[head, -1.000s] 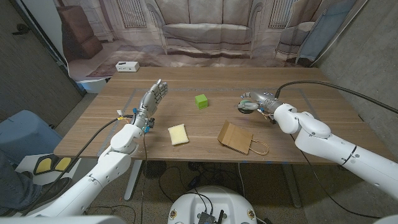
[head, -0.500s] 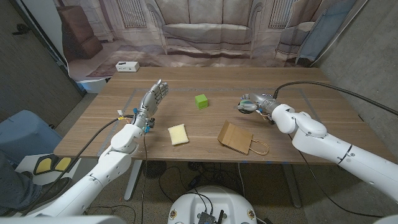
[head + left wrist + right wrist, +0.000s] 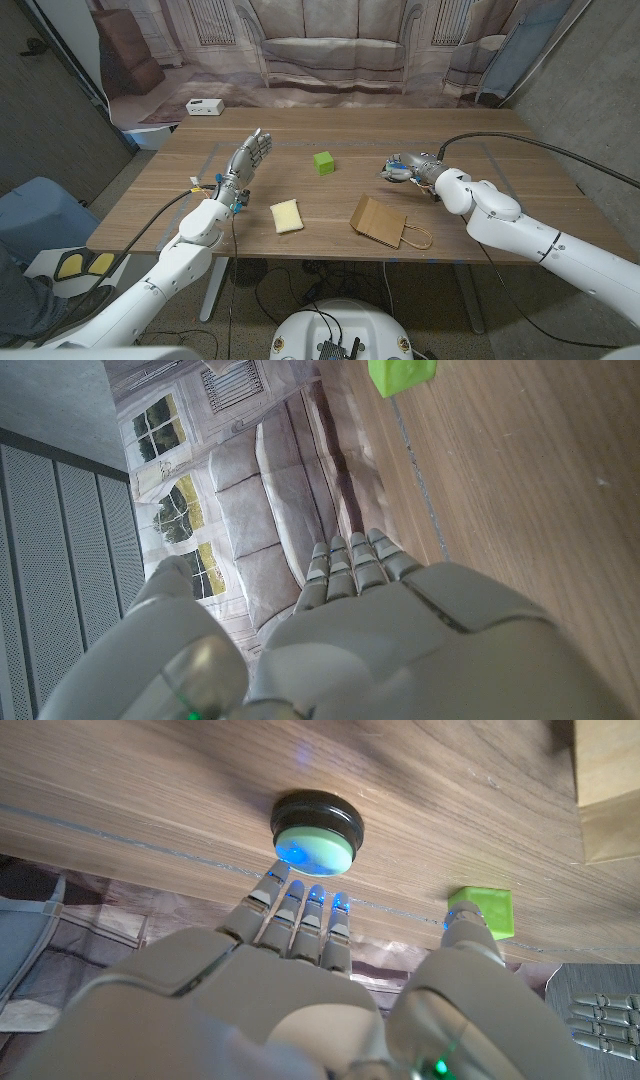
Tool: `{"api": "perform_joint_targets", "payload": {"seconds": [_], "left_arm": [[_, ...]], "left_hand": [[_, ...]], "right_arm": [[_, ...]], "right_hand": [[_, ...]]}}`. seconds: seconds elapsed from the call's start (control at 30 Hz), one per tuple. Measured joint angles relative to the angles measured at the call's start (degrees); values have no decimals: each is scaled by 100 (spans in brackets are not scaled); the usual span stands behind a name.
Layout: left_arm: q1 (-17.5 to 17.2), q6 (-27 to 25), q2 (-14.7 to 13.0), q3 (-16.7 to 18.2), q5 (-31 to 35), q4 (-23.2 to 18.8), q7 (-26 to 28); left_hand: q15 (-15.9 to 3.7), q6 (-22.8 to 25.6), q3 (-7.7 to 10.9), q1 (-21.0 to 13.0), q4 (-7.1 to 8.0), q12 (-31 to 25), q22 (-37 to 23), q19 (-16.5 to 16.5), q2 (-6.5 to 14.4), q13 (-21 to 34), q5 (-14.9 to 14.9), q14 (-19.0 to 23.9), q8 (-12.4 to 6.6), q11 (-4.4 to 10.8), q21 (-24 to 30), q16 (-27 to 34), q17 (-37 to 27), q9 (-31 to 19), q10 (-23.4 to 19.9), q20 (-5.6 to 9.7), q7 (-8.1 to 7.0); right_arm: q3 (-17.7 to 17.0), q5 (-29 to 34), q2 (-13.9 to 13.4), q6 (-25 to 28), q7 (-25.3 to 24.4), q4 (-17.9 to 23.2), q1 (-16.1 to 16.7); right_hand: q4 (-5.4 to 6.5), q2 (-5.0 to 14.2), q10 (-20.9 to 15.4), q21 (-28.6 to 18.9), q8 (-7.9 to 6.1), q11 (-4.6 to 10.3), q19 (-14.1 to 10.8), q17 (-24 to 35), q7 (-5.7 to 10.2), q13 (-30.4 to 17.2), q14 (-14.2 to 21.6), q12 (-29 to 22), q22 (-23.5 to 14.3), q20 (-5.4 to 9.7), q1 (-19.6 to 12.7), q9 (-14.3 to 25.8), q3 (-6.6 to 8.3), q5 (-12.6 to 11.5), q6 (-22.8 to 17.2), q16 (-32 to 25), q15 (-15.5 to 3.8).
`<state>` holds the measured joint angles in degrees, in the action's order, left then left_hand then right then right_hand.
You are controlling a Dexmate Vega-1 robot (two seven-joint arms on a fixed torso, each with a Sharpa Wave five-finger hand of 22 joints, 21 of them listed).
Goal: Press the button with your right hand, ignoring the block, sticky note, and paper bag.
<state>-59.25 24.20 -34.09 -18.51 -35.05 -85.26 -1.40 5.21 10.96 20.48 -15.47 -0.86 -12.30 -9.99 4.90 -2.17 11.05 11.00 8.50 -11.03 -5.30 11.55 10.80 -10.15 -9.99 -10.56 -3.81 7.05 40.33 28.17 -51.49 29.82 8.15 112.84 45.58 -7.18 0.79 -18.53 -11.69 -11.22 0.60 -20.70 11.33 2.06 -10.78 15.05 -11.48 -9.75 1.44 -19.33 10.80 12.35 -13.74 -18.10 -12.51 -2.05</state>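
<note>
The button [image 3: 317, 830] has a black base and a round green cap glowing blue, and sits on the wooden table [image 3: 460, 215]. My right hand [image 3: 408, 166] reaches over it with straight fingers [image 3: 300, 910], the tips at the cap's edge; contact cannot be told. The thumb stands apart, and the hand holds nothing. In the head view this hand covers most of the button. My left hand [image 3: 246, 160] stands upright at the table's left, fingers straight and together, holding nothing.
A green block [image 3: 323, 162] stands mid-table, left of the right hand. A yellow sticky note [image 3: 286, 215] and a brown paper bag [image 3: 380, 221] with a handle lie near the front edge. A small white box [image 3: 204, 107] sits on the table's far left corner.
My right hand has moved down a little over the button, which now shows less in the head view. The left hand has not moved.
</note>
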Motion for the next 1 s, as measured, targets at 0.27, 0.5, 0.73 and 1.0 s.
{"api": "perform_joint_targets", "payload": {"seconds": [0.27,0.5,0.73,1.0], "left_arm": [[45,0,34,-13,-14,74,-33],[73,6,64,-23,-34,139,-45],[81,18,84,-24,-51,183,-48],[82,38,96,-21,-58,216,-48]], "left_hand": [[0,0,-18,0,-18,0,0,0,0,0,0,0,0,0,-20,0,0,0,0,0,0],[0,0,-18,0,-17,0,0,0,0,0,0,0,0,19,-34,0,0,0,-20,0,1],[-22,0,-17,0,-17,0,0,-22,0,0,1,22,0,19,-34,0,0,0,-19,21,1],[-22,53,-17,1,-17,0,0,-31,1,0,1,22,0,19,-34,0,0,0,-19,12,-10]], "right_arm": [[69,29,25,83,86,-47,-69],[126,37,38,134,147,-84,-122],[170,39,50,168,192,-124,-161],[211,34,56,204,224,-152,-188]], "right_hand": [[0,0,0,0,0,0,-20,0,0,0,0,26,0,-21,0,0,0,44,0,0,0],[0,-1,1,0,0,0,-20,0,19,0,0,26,1,-21,0,0,0,44,-24,0,0],[0,-1,1,1,-32,0,-41,-1,8,-3,30,27,1,-43,0,0,0,44,-117,0,31],[-18,-1,-77,1,-67,34,-118,1,-21,3,125,31,1,-46,0,-1,17,84,-272,5,-20]]}}
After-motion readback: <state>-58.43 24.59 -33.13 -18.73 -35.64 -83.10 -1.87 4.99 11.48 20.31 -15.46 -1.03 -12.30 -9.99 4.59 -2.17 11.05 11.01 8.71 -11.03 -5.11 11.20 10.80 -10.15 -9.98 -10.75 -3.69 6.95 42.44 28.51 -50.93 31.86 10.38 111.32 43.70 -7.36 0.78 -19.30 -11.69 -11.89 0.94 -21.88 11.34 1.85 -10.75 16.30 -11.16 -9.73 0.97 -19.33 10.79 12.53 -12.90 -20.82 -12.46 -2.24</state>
